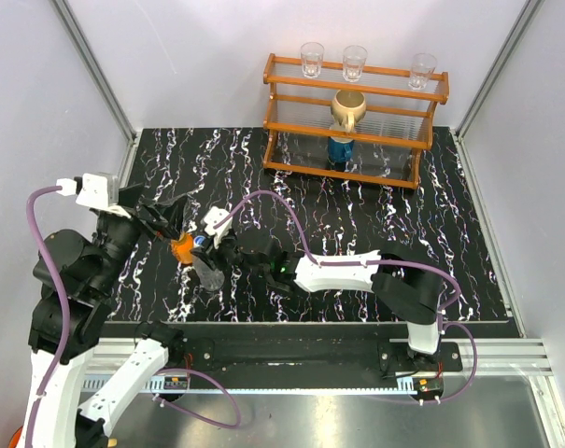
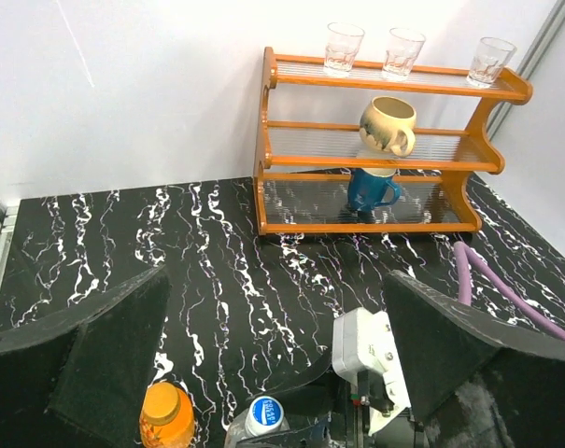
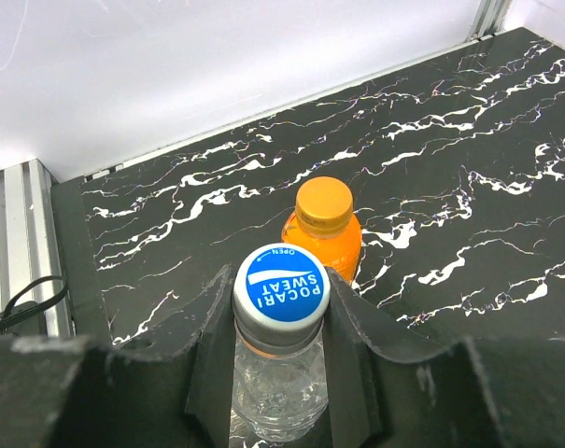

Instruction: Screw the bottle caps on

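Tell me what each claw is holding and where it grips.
The right claw grips the clear bottle at its top, around the neck and blue cap. The left claw is open, holding nothing.

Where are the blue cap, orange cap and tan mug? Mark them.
blue cap (image 3: pixel 282 285): right wrist view, printed top.
orange cap (image 3: pixel 323 203): right wrist view, flat top.
tan mug (image 2: pixel 388 121): left wrist view, side wall.

We see the orange cap (image 3: pixel 323 203) atop its upright orange bottle (image 3: pixel 325 247), just beside the clear bottle (image 3: pixel 275 397) bearing the blue cap (image 3: pixel 282 287).
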Action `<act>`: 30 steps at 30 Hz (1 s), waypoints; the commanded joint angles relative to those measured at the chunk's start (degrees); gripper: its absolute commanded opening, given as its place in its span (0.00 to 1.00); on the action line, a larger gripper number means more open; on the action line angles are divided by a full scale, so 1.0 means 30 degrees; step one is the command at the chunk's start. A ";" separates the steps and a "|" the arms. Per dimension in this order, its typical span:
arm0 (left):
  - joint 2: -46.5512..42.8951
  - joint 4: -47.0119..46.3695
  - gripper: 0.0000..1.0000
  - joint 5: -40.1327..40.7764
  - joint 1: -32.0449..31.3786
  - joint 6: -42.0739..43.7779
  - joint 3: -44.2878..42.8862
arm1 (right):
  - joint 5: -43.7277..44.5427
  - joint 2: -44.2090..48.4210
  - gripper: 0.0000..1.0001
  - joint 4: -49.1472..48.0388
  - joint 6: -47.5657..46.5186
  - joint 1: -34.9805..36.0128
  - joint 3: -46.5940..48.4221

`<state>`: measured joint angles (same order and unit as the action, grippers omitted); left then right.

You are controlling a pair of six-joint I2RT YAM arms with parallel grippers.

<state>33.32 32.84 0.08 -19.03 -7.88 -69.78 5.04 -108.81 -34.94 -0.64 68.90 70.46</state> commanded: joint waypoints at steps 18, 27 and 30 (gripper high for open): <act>0.0846 -0.0488 0.99 0.1615 0.0102 -0.0303 0.0027 | 0.0049 0.0851 1.00 0.2680 -0.2450 0.0293 0.1971; 0.0905 -0.0459 0.99 0.1586 0.0102 -0.0303 0.0524 | -0.0009 0.2051 1.00 0.4787 -0.3388 0.0528 0.3260; 0.1138 -0.0458 0.99 0.1673 0.0073 -0.0274 0.0788 | -0.0039 0.2988 1.00 0.6690 -0.3302 0.0557 0.3991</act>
<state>35.53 33.32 3.36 -19.00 -8.05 -68.18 4.97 -106.39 -19.73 -9.28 69.69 77.19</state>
